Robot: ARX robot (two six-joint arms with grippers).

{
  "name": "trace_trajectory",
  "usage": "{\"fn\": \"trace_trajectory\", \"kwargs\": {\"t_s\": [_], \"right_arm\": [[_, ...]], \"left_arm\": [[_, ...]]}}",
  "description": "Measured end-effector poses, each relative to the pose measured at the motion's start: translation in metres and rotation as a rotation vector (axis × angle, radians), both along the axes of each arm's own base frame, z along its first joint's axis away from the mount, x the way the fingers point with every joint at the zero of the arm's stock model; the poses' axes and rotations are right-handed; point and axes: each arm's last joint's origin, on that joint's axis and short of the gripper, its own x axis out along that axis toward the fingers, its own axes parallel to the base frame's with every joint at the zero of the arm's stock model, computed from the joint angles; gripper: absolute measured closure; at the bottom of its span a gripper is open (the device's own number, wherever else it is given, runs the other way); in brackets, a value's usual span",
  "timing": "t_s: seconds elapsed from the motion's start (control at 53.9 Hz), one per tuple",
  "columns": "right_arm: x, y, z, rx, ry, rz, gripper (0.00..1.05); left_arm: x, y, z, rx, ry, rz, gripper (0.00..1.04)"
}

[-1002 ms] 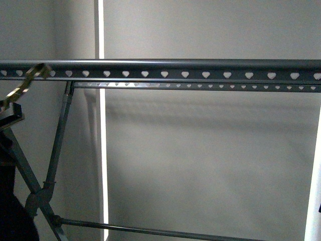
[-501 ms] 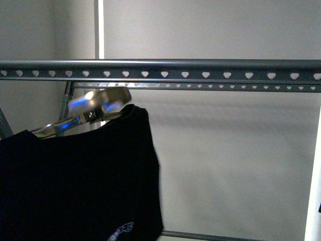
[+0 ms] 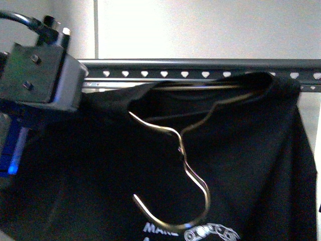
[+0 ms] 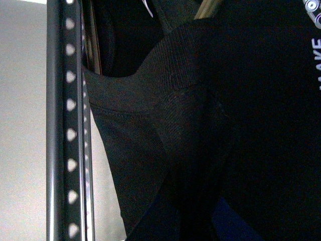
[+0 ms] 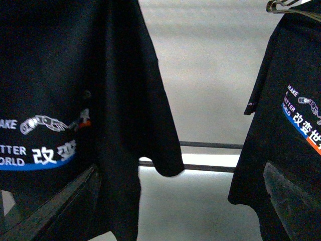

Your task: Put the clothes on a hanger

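Observation:
The clothes (image 3: 251, 150), a black T-shirt with a pale print (image 3: 210, 233) low on its front, fill most of the front view. A thin wire frame with a hook (image 3: 183, 150) lies against the cloth, hook end down. The shirt's upper edge reaches the hanger's rail (image 3: 200, 65), a dark grey bar with heart-shaped holes, and covers part of it at the right. My left arm (image 3: 40, 75) is at the upper left. My left gripper (image 4: 185, 221) is shut on the clothes (image 4: 190, 115), beside the rail (image 4: 57, 125); its fingers are lost in dark cloth. My right gripper (image 5: 175, 211) is open and empty.
In the right wrist view a black shirt (image 5: 55, 75) with a white and blue print hangs on one side. A second black shirt (image 5: 301, 75) with the same print hangs on the other, under a wire frame (image 5: 286, 5). Low rack bars (image 5: 210, 145) cross a pale wall between them.
The shirt has risen and swung right across the front view, from low left up to the rail. My left arm has come into view at the upper left.

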Motion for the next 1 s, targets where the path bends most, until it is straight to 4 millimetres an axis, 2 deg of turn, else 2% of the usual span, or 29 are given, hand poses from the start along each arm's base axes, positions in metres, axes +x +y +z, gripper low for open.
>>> {"fn": "trace_trajectory", "kwargs": {"t_s": [0.241, 0.742, 0.78, 0.835, 0.891, 0.947, 1.002], "right_arm": [[0.0, 0.0, 0.0, 0.0, 0.0, 0.0, 0.07], [0.0, 0.0, 0.0, 0.0, 0.0, 0.002, 0.07], [0.001, 0.0, 0.0, 0.054, 0.028, 0.065, 0.07], [0.006, -0.006, 0.005, 0.257, 0.131, 0.237, 0.07], [0.014, -0.02, 0.018, 0.439, 0.228, 0.297, 0.07], [0.024, -0.035, 0.032, 0.464, 0.234, 0.286, 0.07], [0.039, -0.047, 0.052, 0.333, 0.184, 0.244, 0.07]], "left_arm": [[0.011, -0.033, -0.009, 0.03, -0.048, -0.082, 1.0], [0.012, -0.033, -0.006, 0.033, -0.065, -0.08, 1.0], [0.012, -0.033, -0.006, 0.034, -0.065, -0.08, 1.0], [0.012, -0.033, -0.006, 0.034, -0.065, -0.079, 1.0], [0.012, -0.034, -0.006, 0.034, -0.066, -0.083, 1.0], [0.012, -0.034, -0.006, 0.036, -0.068, -0.084, 1.0], [0.012, -0.033, -0.006, 0.036, -0.068, -0.082, 1.0]]}}
